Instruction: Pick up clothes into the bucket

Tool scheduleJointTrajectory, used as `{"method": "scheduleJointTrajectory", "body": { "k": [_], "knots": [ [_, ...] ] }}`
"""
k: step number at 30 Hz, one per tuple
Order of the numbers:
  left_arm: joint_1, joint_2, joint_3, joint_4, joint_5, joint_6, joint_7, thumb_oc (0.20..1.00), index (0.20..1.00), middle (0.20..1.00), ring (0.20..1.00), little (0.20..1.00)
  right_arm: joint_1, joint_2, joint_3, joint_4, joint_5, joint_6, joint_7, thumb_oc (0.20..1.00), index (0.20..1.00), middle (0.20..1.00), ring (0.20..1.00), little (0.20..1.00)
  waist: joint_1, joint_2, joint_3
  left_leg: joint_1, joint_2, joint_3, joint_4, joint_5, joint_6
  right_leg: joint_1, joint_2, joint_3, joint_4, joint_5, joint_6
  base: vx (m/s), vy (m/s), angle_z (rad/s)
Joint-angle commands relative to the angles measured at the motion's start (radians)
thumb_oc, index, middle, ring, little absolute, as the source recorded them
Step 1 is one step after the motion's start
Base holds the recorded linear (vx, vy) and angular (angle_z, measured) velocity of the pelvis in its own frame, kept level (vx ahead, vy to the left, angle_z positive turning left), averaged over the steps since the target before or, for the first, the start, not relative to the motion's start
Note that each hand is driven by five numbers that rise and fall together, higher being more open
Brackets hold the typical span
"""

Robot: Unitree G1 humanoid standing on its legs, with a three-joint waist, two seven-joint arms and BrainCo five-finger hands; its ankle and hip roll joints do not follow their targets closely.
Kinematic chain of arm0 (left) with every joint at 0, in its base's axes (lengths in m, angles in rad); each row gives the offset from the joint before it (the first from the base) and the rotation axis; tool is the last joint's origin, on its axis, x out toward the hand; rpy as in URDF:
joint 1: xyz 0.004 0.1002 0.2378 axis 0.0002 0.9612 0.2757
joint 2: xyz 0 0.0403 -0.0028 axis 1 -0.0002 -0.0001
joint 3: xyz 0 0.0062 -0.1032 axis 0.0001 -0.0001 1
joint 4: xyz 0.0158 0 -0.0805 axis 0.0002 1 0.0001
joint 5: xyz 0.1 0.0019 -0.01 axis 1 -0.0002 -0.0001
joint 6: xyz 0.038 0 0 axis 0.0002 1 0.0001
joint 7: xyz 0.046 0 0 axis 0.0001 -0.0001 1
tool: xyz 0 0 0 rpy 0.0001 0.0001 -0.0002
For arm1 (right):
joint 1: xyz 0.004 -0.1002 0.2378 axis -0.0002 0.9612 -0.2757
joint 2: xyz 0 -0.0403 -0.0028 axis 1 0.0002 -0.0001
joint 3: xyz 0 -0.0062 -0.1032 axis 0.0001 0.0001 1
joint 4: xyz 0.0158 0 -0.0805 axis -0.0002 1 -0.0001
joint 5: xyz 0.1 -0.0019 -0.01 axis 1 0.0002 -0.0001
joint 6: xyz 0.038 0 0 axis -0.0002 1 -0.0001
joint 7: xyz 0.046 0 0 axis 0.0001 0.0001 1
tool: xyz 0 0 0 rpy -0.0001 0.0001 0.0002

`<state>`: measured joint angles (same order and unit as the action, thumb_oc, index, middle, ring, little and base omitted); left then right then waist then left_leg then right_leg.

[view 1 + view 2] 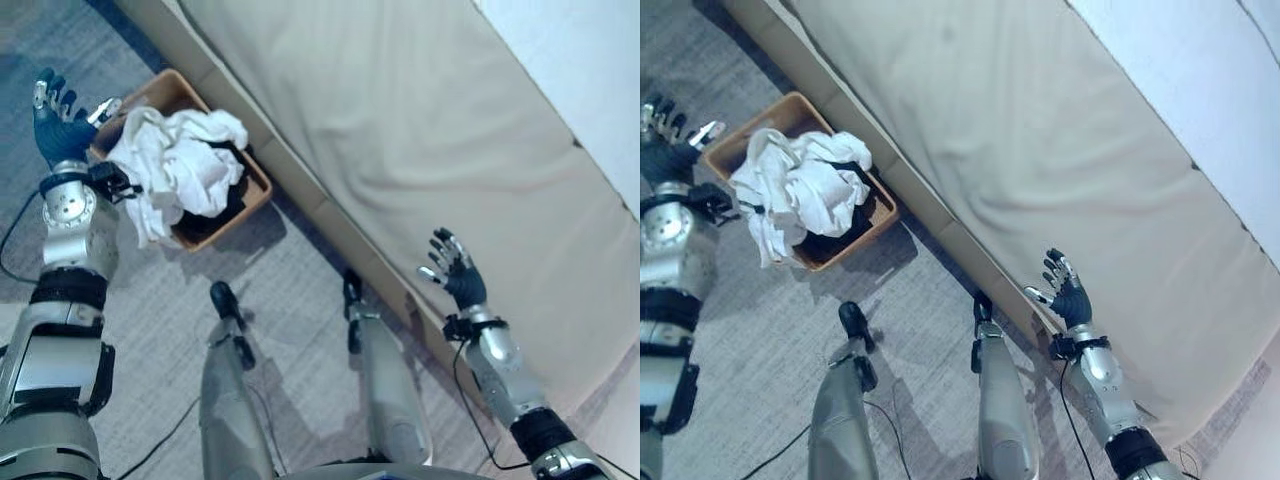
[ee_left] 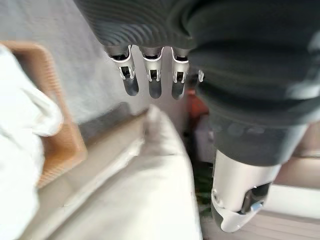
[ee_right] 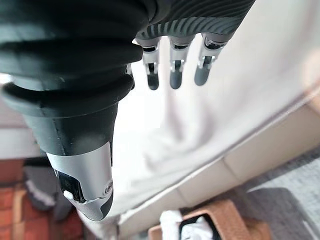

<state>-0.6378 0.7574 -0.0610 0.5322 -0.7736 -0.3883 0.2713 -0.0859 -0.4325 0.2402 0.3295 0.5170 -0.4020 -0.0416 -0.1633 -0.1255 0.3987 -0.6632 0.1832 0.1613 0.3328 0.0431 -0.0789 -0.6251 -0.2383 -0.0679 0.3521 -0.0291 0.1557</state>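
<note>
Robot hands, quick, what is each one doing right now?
Left robot hand: open, holding nothing, beside the basket.
Right robot hand: open, empty.

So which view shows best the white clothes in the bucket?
The left eye view: the white clothes pile over dark cloth and hang over the bucket rim. The right eye view shows nearly the same. The left wrist view catches one blurred edge, the right wrist view a small far part.

The bed (image 1: 420,130) runs off the top and right edges. White clothes (image 1: 175,165) cover most of the basket (image 1: 255,190), hiding its inside; something dark (image 1: 230,200) beneath them may be another garment. In the left wrist view the basket (image 2: 55,145) and clothes (image 2: 20,150) are blurred and cut by the edge.
</note>
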Motion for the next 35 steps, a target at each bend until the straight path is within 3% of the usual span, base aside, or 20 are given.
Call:
{"method": "scheduleJointTrajectory", "body": {
  "k": [1,2,8,12,17,26,29,35],
  "knots": [
    [0.063,-0.03,0.038,-0.125,0.094,-0.123,0.025,1.0,1.0,1.0,1.0,1.0,0.037,-0.049,-0.079,-0.045,-0.041,-0.034,-0.026,1.0,1.0,1.0,1.0,1.0,0.001,0.011,-0.024,0.032,0.022,-0.103,-0.035,0.022,-0.037,0.047,-0.043,-0.015,-0.103,0.149,0.033,0.1,0.014,0.08],
    [0.145,-0.098,0.045,-0.228,0.105,-0.135,0.003,1.0,1.0,1.0,1.0,1.0,0.039,-0.046,-0.097,-0.045,-0.063,-0.029,-0.029,1.0,1.0,1.0,1.0,1.0,0.009,0.011,-0.031,0.08,0.019,-0.099,-0.049,0.022,-0.036,0.101,-0.044,-0.02,-0.121,0.147,0.034,0.1,0.014,0.05],
    [0.303,-0.213,0.044,-0.377,0.1,-0.134,-0.092,1.0,1.0,1.0,1.0,1.0,0.035,-0.049,-0.119,-0.046,-0.091,-0.012,-0.008,1.0,1.0,1.0,1.0,1.0,0.024,0.024,-0.065,0.229,0.017,-0.086,-0.111,0.025,-0.036,0.247,-0.046,-0.03,-0.189,0.146,0.04,0.12,0.026,0.03],
    [0.408,-0.284,0.022,-0.436,0.123,-0.121,-0.153,1.0,1.0,1.0,1.0,1.0,0.04,-0.042,-0.133,-0.045,-0.1,-0.004,0.01,1.0,1.0,1.0,1.0,1.0,0.026,0.04,-0.12,0.333,0.013,-0.071,-0.18,0.037,-0.037,0.333,-0.042,-0.038,-0.245,0.154,0.045,0.11,0.023,-0.07],
    [0.518,-0.313,-0.007,-0.487,0.186,-0.099,-0.219,1.0,1.0,1.0,1.0,1.0,0.047,-0.031,-0.133,-0.037,-0.125,0.009,0.029,1.0,1.0,1.0,1.0,1.0,0.032,0.048,-0.194,0.45,0.014,-0.051,-0.244,0.038,-0.037,0.429,-0.03,-0.049,-0.296,0.158,0.049,0.1,0.003,-0.04],
    [0.638,-0.354,-0.115,-0.425,0.343,-0.075,-0.239,1.0,1.0,1.0,1.0,1.0,0.044,0.042,-0.12,-0.028,-0.078,0.011,0.013,1.0,1.0,1.0,1.0,1.0,0.051,0.054,-0.29,0.569,0.014,-0.021,-0.326,0.046,-0.04,0.525,-0.01,-0.072,-0.374,0.174,0.057,0.07,-0.014,-0.06],
    [0.719,-0.38,-0.185,-0.355,0.351,-0.047,-0.287,1.0,1.0,1.0,1.0,1.0,0.074,0.095,-0.111,-0.024,-0.039,0.008,0.017,1.0,1.0,1.0,1.0,1.0,0.059,0.058,-0.326,0.611,0.011,-0.005,-0.355,0.048,-0.04,0.56,-0.004,-0.079,-0.399,0.174,0.058,0.04,-0.004,-0.08],
    [0.807,-0.392,-0.221,-0.333,0.311,-0.014,-0.351,1.0,1.0,1.0,1.0,1.0,0.145,0.102,-0.086,-0.037,-0.033,0.02,0.049,1.0,1.0,1.0,1.0,1.0,0.062,0.06,-0.347,0.639,0.014,-0.004,-0.37,0.05,-0.039,0.587,0.003,-0.087,-0.4,0.164,0.055,0.01,-0.005,-0.01]
  ]
}}
